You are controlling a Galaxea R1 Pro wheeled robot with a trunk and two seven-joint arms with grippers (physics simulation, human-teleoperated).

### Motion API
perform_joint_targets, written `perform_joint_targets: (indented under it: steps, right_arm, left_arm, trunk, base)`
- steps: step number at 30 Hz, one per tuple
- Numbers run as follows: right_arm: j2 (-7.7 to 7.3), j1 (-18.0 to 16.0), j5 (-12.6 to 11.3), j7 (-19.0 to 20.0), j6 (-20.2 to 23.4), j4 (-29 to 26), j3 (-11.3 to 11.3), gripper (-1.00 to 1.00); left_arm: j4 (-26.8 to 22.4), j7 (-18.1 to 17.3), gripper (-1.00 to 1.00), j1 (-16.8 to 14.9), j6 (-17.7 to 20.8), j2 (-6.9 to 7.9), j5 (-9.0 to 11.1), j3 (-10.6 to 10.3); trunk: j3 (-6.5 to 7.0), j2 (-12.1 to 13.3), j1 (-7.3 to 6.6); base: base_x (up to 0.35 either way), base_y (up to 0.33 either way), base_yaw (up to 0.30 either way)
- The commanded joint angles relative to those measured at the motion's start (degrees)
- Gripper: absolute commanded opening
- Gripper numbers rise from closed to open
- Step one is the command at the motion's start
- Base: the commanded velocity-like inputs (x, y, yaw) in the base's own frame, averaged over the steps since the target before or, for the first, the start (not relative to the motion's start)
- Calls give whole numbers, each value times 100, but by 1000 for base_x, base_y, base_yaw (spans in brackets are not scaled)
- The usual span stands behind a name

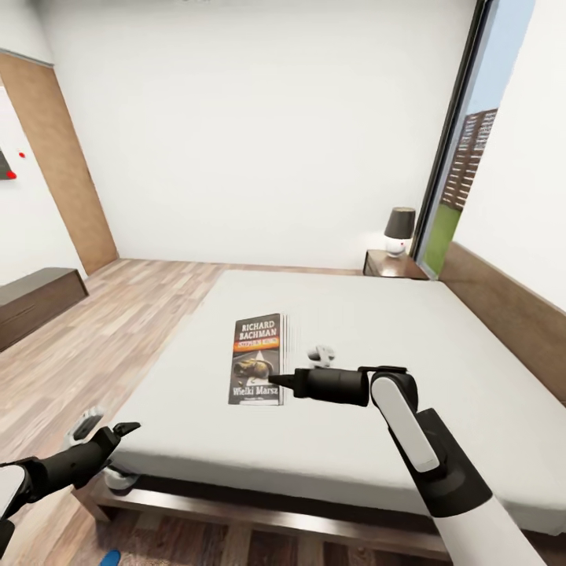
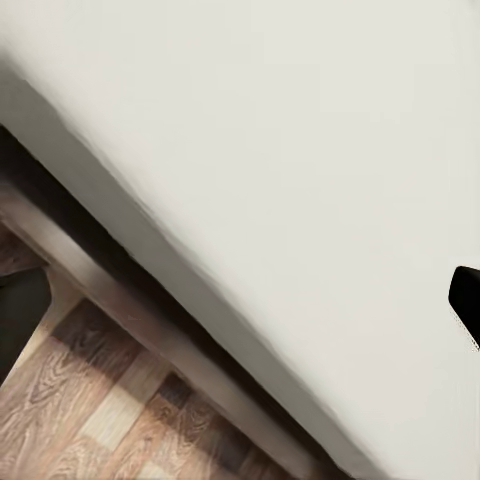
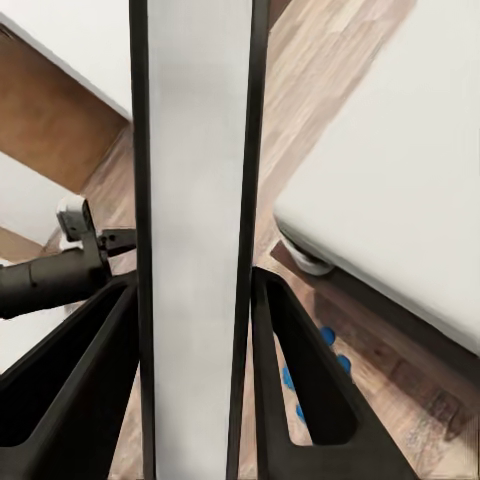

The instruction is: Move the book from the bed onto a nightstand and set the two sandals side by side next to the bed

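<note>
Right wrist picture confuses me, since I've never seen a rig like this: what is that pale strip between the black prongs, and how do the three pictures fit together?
This is a two-armed robot in a simulated bedroom. The head picture looks down from its head over the bed. The other two come from cameras near the end of each arm. The pale strip is the book, seen edge-on and apparently pinched by the right end effector. In the head picture its cover faces up. The left end effector hangs open and empty by the bed's corner, above the wood floor.
</note>
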Motion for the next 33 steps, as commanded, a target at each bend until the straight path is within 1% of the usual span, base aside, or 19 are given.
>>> perform_joint_targets:
  steps: [1,2,7,8,23,24,26,28,33]
  right_arm:
    - [5,-9,19,31,15,-4,19,-100]
    - [20,-16,19,-17,14,4,53,-100]
    - [37,-21,21,-56,9,23,81,-100]
    - [52,-22,22,-66,8,30,89,-100]
    - [65,-23,22,-199,-1,35,104,-100]
    - [70,-23,22,-205,-1,35,112,-100]
    - [98,-23,27,-220,-16,35,208,-100]
    - [106,-23,29,-226,-26,38,265,-100]
    - [118,-23,84,-232,-42,42,347,-100]
  left_arm:
    - [5,55,100,-6,0,-14,59,-1]
    - [22,58,100,19,-31,-57,52,-10]
    - [11,60,100,175,-66,-93,45,-11]
    - [2,60,100,279,-112,-104,43,-10]
    - [-10,60,100,406,-167,-103,42,20]
    - [-3,61,100,420,-169,-101,40,23]
    - [59,61,100,486,-229,-97,33,34]
    - [121,61,100,554,-307,-95,0,36]
    - [320,61,100,691,-591,-99,-164,41]
  trunk:
    - [-6,-5,0]
    - [-5,-5,0]
    - [2,-5,0]
    - [4,-5,0]
    - [35,-5,0]
    - [37,-5,0]
    - [39,-5,0]
    - [41,-5,0]
    - [43,-5,0]
  base:
    - [-4,-2,270]
    - [-2,-1,270]
    - [-1,-1,268]
    - [0,0,271]
    - [0,0,273]
    - [0,0,274]
    - [0,0,274]
    - [0,0,274]
    - [0,0,276]
